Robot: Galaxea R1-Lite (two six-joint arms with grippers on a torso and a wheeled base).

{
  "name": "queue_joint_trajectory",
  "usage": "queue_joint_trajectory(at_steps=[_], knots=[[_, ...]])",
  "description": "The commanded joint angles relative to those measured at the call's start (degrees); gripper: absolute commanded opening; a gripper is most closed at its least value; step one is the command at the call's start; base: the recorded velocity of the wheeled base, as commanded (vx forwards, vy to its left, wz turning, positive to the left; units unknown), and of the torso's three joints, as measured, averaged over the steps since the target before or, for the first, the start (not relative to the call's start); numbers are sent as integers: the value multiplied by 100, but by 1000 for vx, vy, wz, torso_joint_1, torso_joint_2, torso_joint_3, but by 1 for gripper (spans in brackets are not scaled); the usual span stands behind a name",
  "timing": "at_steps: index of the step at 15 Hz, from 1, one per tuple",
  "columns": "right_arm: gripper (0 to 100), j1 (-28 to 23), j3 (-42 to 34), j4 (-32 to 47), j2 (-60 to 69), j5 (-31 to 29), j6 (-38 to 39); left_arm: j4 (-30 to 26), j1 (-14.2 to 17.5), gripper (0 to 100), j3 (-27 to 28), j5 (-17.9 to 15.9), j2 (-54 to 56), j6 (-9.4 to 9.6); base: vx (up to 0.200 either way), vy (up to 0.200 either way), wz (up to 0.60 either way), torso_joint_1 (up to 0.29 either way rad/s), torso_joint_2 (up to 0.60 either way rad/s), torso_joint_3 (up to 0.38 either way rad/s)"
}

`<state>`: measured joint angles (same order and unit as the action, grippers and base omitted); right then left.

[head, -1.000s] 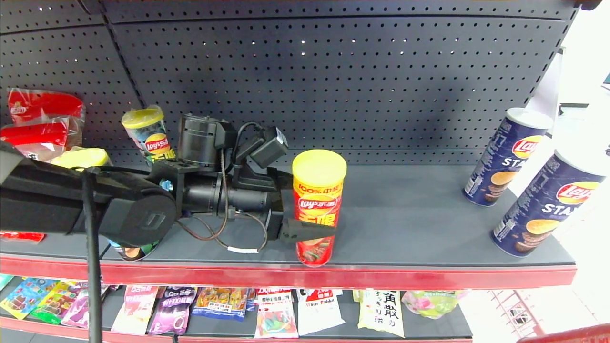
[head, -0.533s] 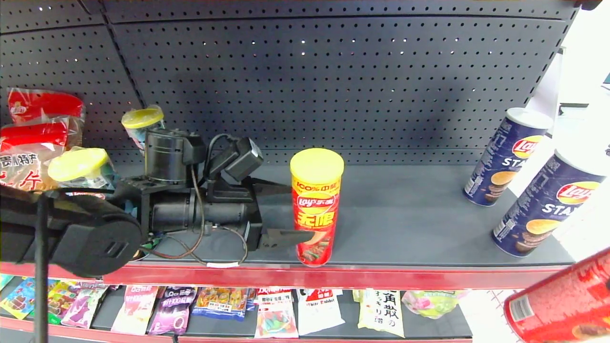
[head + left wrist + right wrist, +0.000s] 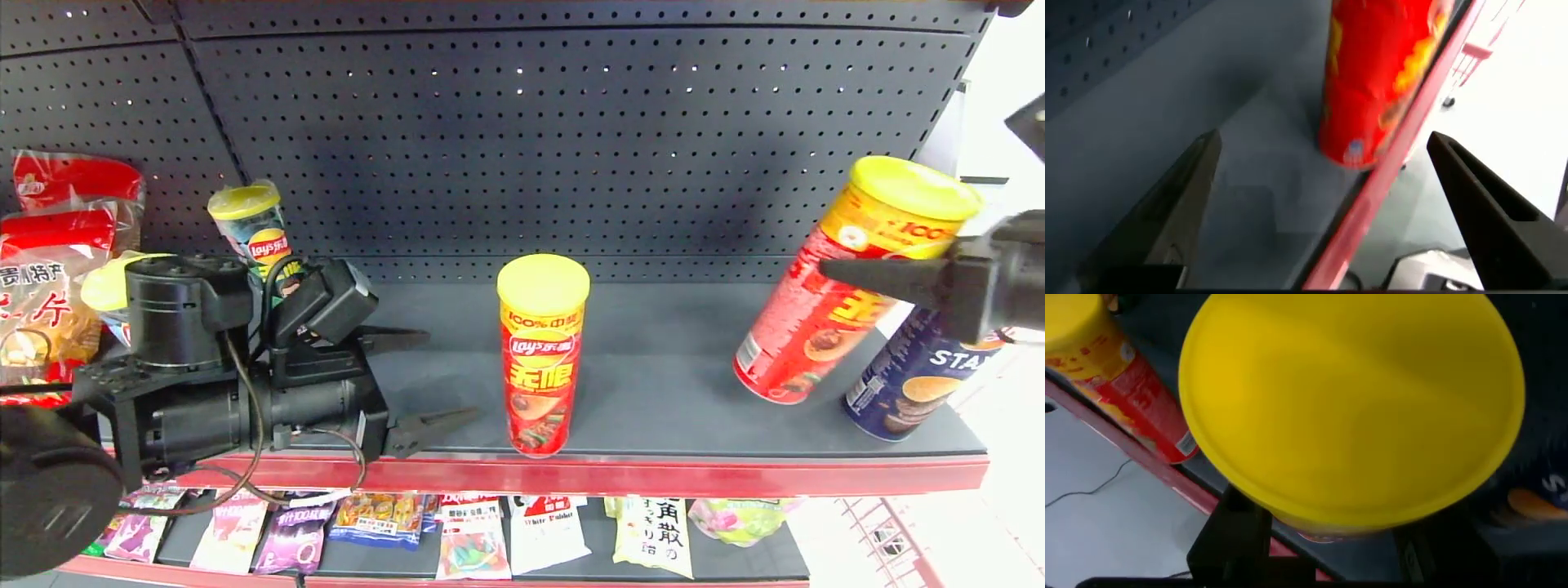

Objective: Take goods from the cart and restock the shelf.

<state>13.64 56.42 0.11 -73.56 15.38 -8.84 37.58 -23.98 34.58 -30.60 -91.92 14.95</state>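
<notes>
Left gripper (image 3: 453, 371) has its fingers wide apart and empty at the shelf (image 3: 669, 392) front edge, just beside the upright red can (image 3: 539, 359) at mid front edge. Right gripper (image 3: 857, 269) is clamped on the tilted red can (image 3: 808, 318) over the shelf's right end, near the blue can (image 3: 906, 384).

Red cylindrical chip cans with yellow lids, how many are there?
2. The upright can stands mid-shelf near the front; the tilted can is in the right gripper at the shelf's right end. Others may be hidden at the left.
</notes>
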Motion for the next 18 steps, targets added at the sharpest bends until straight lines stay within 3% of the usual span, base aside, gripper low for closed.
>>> queue_joint_trajectory(at_steps=[1,5,8,10,13,18], knots=[[0,394,730,-46,-1178,0,-162,30,16,100,-461,63,438,-27,0,0,0,0,0,0],[0,939,1855,-29,-2312,0,-153,21,-2,100,-1103,133,1044,-44,0,0,0,0,0,0],[0,1299,2462,-29,-2910,8,-162,-5,-10,100,-1349,397,1475,-343,0,0,0,0,0,0],[0,1457,2884,-11,-3288,8,-162,-5,-10,100,-1534,485,1668,-361,0,0,0,0,0,0],[0,1527,3007,-11,-3525,8,-162,-14,-10,100,-1780,555,1923,-361,0,0,0,0,0,0],[0,1598,3376,-37,-3903,17,-153,-155,-10,100,-1753,625,2011,-361,0,0,0,0,0,0]])
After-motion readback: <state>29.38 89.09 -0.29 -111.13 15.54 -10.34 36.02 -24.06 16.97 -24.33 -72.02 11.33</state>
